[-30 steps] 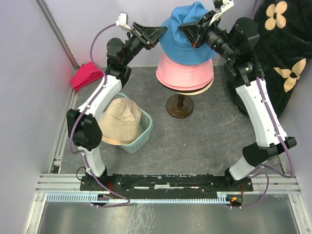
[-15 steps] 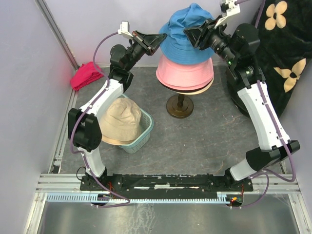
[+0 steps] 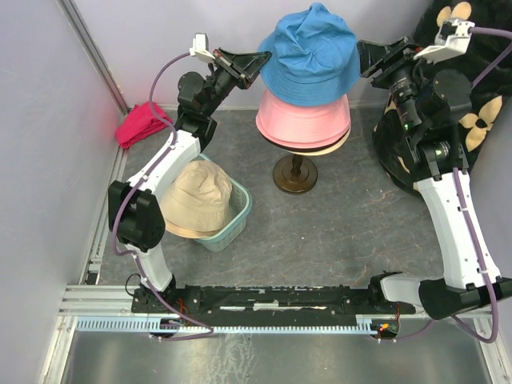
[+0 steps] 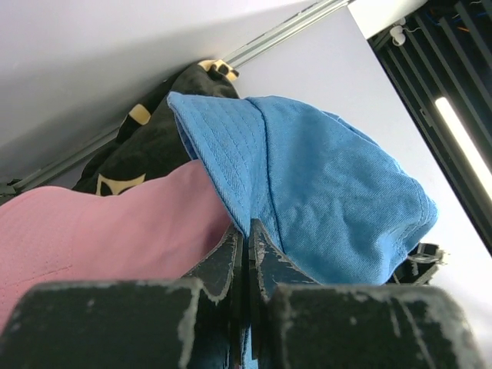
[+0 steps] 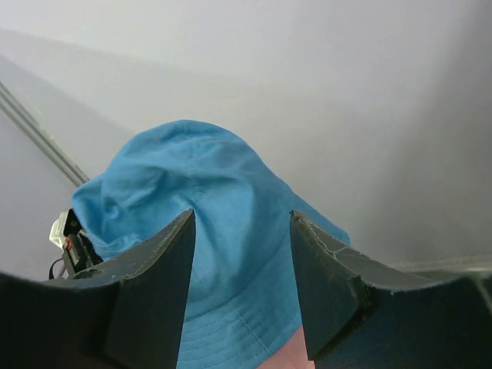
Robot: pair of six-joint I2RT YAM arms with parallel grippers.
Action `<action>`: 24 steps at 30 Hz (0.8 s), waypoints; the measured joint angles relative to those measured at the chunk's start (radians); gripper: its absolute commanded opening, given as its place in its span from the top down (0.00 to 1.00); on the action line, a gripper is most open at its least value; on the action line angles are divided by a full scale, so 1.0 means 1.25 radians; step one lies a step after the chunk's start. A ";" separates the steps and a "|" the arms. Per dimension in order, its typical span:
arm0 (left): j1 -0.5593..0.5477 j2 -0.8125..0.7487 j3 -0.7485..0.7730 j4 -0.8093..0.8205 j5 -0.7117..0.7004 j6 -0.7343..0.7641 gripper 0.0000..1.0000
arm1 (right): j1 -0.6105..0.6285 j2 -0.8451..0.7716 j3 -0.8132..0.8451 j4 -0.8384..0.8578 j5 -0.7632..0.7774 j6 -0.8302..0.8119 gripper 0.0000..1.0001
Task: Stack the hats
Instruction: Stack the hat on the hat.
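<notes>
beige hat [image 3: 198,196] lies in the basket [image 3: 234,226] near the tabletop's left edge. left gripper [image 3: 262,58] is clamped on the brim of the blue hat [image 3: 314,48], which tops the pink hat [image 3: 304,122] toward the far edge. right gripper [image 3: 362,61] hangs beside it, fingers apart, empty.

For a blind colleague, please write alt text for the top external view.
A blue hat sits on a pink hat, stacked on a stand. The left gripper pinches the blue brim; the right gripper is open beside it, not touching. A beige hat lies in a teal basket.
</notes>
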 measured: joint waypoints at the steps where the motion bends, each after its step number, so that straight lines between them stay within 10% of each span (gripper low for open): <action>1: 0.000 -0.002 0.000 -0.003 -0.002 -0.003 0.97 | -0.004 -0.008 -0.013 -0.001 0.014 0.021 0.40; 17: 0.005 -0.008 0.000 -0.050 0.002 -0.024 0.97 | -0.190 -0.022 -0.388 0.145 0.004 0.717 0.38; 24: 0.014 -0.013 0.000 -0.054 0.018 -0.033 0.97 | -0.210 0.031 -0.349 0.143 -0.117 0.750 0.42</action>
